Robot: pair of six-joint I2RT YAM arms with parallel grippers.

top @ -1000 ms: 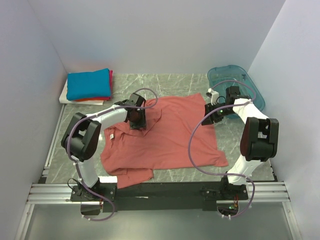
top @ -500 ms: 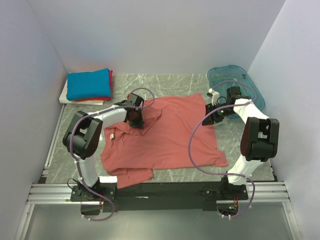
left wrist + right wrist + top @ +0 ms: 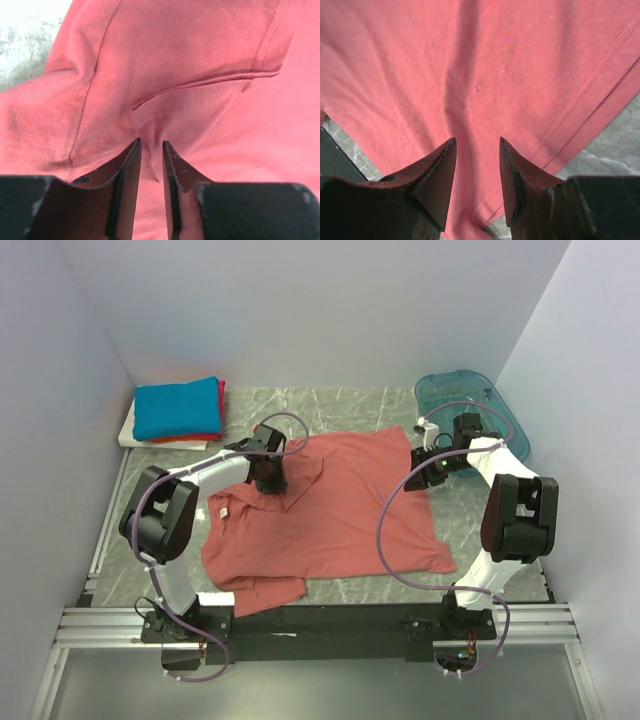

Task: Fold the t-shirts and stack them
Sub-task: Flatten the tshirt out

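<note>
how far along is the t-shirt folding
Done: a folded blue t-shirt tops a red t-shirt and a white t-shirt in the far left corner. In hand: the salmon-pink t-shirt lies spread open, the left pincer closing on its cloth and the right pincer open over its right edge. Left: fold it and add it to the stack.

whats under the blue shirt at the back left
A folded red t-shirt, then a white one at the bottom. Only their edges show; the blue t-shirt covers the rest.
</note>
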